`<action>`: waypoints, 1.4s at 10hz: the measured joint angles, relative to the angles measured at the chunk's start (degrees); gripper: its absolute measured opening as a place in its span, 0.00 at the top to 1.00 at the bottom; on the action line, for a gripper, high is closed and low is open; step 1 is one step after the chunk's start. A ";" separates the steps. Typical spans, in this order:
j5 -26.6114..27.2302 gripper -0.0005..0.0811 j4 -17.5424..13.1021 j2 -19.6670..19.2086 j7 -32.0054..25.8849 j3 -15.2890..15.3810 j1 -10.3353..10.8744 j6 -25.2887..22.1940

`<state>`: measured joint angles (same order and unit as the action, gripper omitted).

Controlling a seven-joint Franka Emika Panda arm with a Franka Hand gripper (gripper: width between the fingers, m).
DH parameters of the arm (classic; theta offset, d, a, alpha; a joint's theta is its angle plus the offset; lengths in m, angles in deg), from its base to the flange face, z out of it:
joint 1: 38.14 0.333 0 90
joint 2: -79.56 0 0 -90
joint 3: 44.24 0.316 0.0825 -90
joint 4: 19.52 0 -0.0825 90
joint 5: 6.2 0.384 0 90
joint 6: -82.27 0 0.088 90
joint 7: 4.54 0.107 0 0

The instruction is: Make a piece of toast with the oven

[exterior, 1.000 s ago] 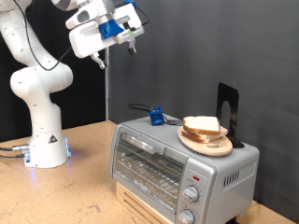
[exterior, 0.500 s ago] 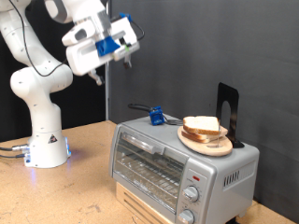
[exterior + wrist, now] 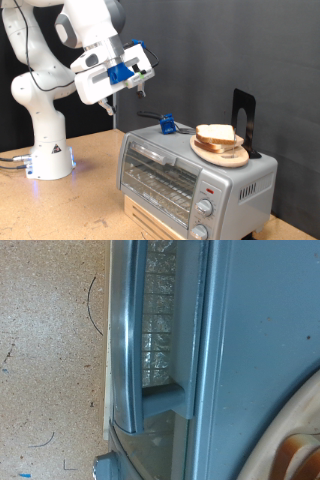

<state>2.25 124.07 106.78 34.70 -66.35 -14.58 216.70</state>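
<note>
The silver toaster oven [image 3: 165,170] stands at the exterior view's lower right, glass door shut, two knobs [image 3: 205,208] at its front. On its roof a round wooden plate [image 3: 225,156] carries stacked bread slices, the top piece of toast [image 3: 217,133] pale with a tan crust. My gripper [image 3: 146,76] hangs in the air above and to the left of the oven, fingers apart and empty. The wrist view looks down on the oven's door handle [image 3: 125,350], glass [image 3: 160,320] and the plate's edge [image 3: 300,445]; no fingers show there.
A small blue-handled object [image 3: 167,125] lies on the oven roof to the left of the plate. A black upright stand [image 3: 243,118] sits at the roof's back right. The arm's white base [image 3: 45,150] stands on the wooden table [image 3: 90,210] to the left. The backdrop is black.
The gripper has come down, from near the top of the exterior view towards the oven's top. Oven, plate and bread have not moved.
</note>
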 joint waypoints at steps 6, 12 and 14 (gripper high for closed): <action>6.92 0.00 -0.37 0.43 -9.87 -2.90 2.78 1.51; 9.01 0.00 2.88 -3.86 -14.04 -4.42 3.64 5.28; 9.01 0.00 4.48 -6.11 -14.05 -4.28 3.65 9.61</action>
<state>11.26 128.56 100.67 20.65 -70.63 -10.93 226.31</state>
